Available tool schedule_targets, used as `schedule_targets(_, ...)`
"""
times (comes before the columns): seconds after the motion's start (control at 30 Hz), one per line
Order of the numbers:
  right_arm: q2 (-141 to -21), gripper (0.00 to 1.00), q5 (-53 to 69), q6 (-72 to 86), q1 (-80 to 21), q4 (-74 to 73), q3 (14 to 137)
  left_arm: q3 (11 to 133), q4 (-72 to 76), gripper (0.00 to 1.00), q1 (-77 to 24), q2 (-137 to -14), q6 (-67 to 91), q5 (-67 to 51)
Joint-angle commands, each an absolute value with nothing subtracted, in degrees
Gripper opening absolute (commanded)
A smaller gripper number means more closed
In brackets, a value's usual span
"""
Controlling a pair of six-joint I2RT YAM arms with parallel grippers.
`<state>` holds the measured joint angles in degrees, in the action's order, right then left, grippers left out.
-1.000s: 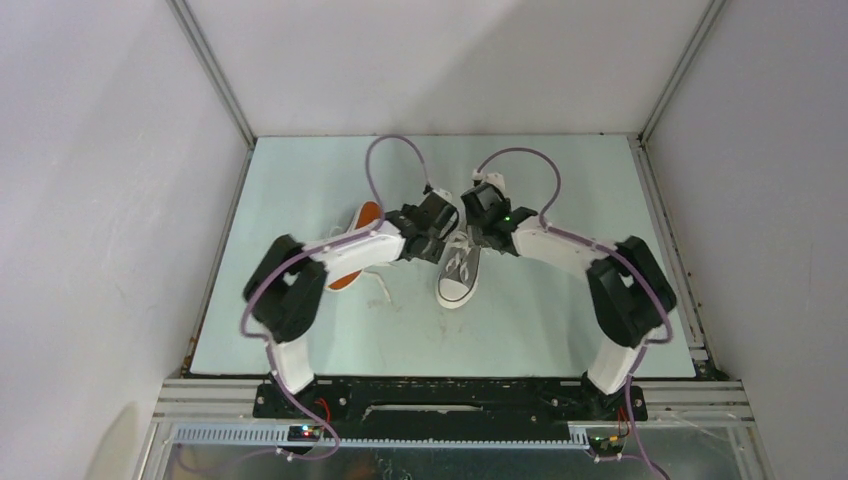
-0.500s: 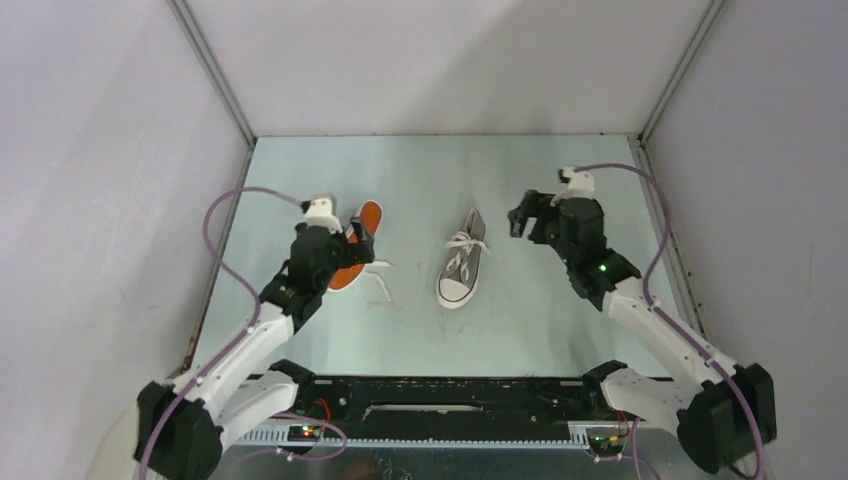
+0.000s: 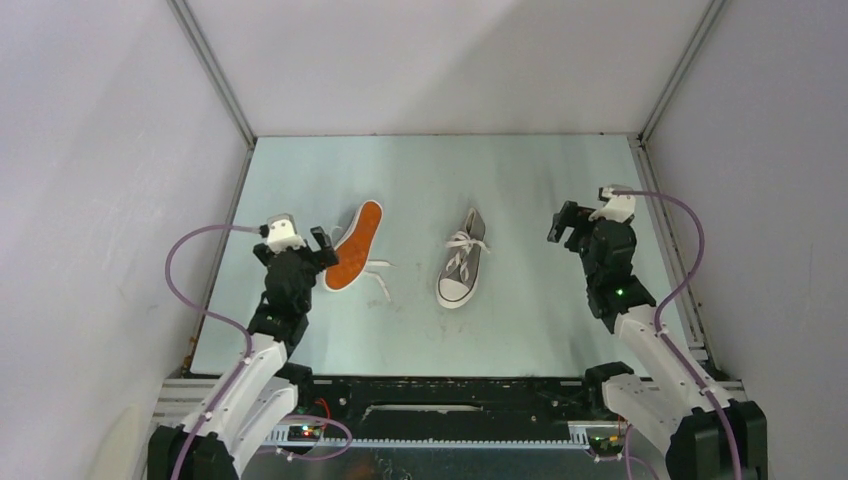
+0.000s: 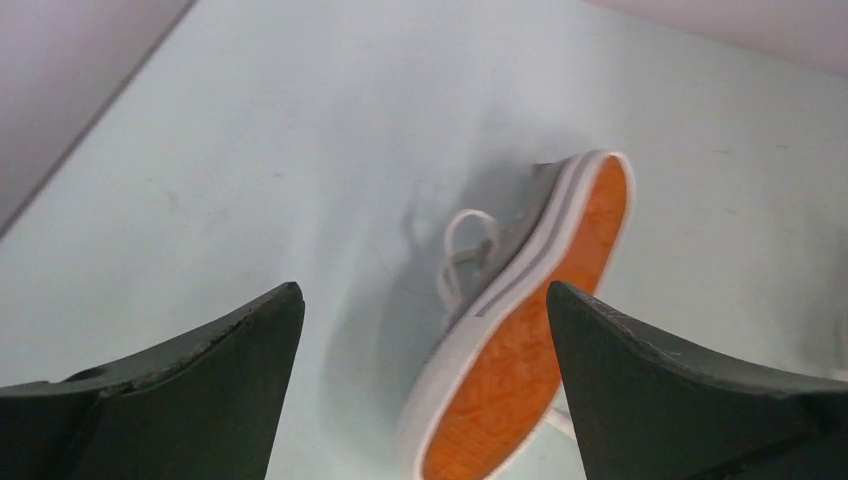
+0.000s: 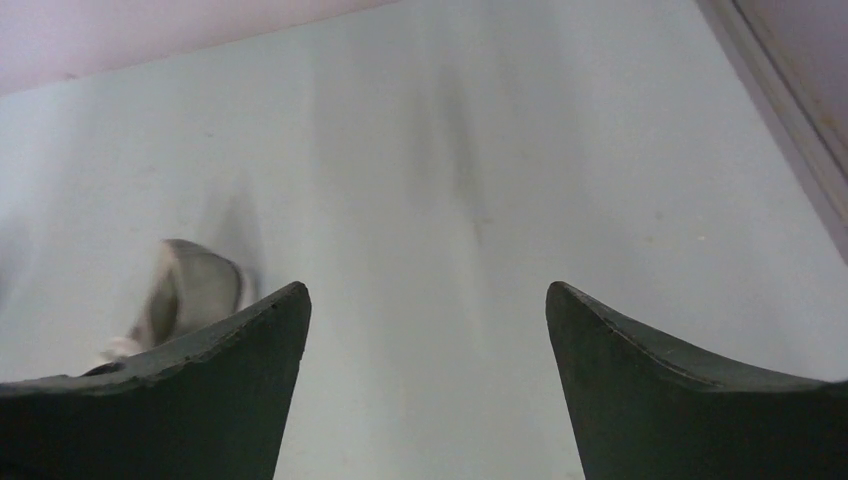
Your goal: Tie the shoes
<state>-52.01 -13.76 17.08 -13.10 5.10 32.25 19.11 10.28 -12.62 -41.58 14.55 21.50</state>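
- Fingers (image 4: 180,400) of the left gripper (image 4: 422,290) stand wide apart with nothing between them. The right gripper (image 5: 427,290) is spread just as wide and is also empty.
- Tipped shoe (image 3: 355,245): lies on its side just beside the left fingertips, not touching. Its orange sole (image 4: 520,400) is turned up and away from that gripper. The long axis runs diagonally, from near-left to far-right on the table (image 3: 520,180).
- Laces (image 3: 380,283) of the tipped shoe trail loose on its far side, toward the middle of the table. The shoe therefore stands between the left fingers and the laces.
- Upright shoe (image 3: 462,262): stands on its sole between the arms, toe toward the bases, with its long axis nearly fore-and-aft. Its laces are bunched over the tongue; whether they are knotted cannot be told.
- Right gripper: well apart from the upright shoe, off to its right. The right wrist view shows only the heel end, at the left behind one finger.
- Assessment: the left arm is nearer the untied shoe, which likely needs righting before its laces can be reached.
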Motion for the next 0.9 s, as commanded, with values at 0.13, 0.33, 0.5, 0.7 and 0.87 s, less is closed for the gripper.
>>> schedule_targets(0.13,-61.98,0.99,-5.32,12.8,1.14,28.81,21.91,12.64,30.3,1.0,-1.98,-46.03,6.81,21.99)
schedule_targets(0.33,-65.54,0.99,-4.44,9.59,3.77,35.3,19.34,6.77,46.46,1.0,2.61,-52.16,4.33,15.14)
schedule_targets(0.5,-71.49,0.97,-10.31,2.34,-1.85,48.09,16.1,7.82,49.64,0.98,5.14,-56.07,5.05,10.61)
schedule_targets(0.7,-75.71,0.97,-11.75,4.35,-2.8,50.58,16.18,7.74,57.94,0.94,8.83,-62.88,4.86,1.93)
schedule_targets(0.87,-77.81,0.9,-7.22,3.44,0.28,57.55,13.19,8.85,64.73,0.99,8.04,-71.47,3.07,1.6)
